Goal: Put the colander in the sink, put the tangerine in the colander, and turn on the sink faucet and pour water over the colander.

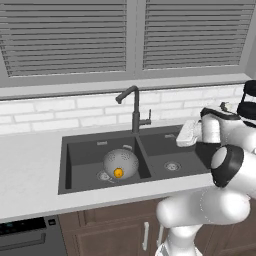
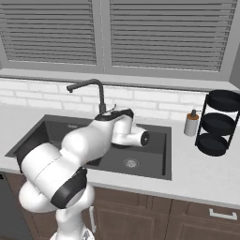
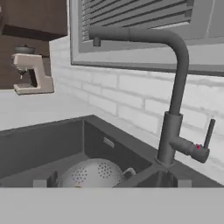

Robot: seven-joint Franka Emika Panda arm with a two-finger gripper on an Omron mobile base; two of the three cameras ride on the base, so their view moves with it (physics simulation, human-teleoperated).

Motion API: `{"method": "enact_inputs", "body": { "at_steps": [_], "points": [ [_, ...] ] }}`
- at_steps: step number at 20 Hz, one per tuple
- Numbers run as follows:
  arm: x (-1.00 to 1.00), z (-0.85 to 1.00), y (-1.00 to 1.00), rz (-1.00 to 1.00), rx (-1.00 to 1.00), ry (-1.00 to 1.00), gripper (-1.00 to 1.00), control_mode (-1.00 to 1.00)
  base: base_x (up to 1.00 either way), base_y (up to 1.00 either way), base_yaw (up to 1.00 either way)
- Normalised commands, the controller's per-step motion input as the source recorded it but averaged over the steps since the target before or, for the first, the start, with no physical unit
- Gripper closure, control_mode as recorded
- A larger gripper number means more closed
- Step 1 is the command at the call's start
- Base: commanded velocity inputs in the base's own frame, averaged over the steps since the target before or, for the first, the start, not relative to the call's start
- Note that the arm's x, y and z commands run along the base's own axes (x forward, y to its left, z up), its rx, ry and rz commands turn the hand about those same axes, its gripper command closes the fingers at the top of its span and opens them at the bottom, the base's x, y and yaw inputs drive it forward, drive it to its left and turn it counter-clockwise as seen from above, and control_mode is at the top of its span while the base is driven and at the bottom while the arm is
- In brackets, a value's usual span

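Down in the left basin of the sink point(image 1: 80, 150) the colander point(image 1: 121, 161) is seen, with the tangerine point(image 1: 118, 173) set inside it, so the first two steps are judged done. No water is seen at the sink faucet point(image 1: 135, 107), whose side lever point(image 3: 209, 133) is untouched; turning it on and wetting the colander are judged to be left. Above the right basin, the end effector point(image 1: 181, 136) is held with its jaws spread wide and nothing between them, near the faucet.
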Motion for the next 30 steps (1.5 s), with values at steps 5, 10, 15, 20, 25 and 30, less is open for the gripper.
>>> {"method": "enact_inputs", "body": {
  "at_steps": [5,10,15,20,25,30],
  "points": [
    [0.25,0.01,0.03,0.23,-0.01,-0.50,-1.00,-1.00,0.00,0.00,0.00],
    [0.33,0.17,0.00,0.08,0.04,-0.11,-1.00,-1.00,0.00,0.00,0.00],
    [0.33,0.28,0.00,0.00,0.14,-0.01,-1.00,-1.00,0.00,0.00,0.00],
    [0.37,0.27,0.00,-0.01,0.14,0.06,-1.00,-1.00,0.00,0.00,0.00],
    [0.42,0.03,0.12,-0.07,0.06,0.10,-1.00,-1.00,0.00,0.00,0.00],
    [0.35,0.00,0.20,-0.05,0.03,0.11,-1.00,-1.00,0.00,0.00,0.00]
  ]
}}
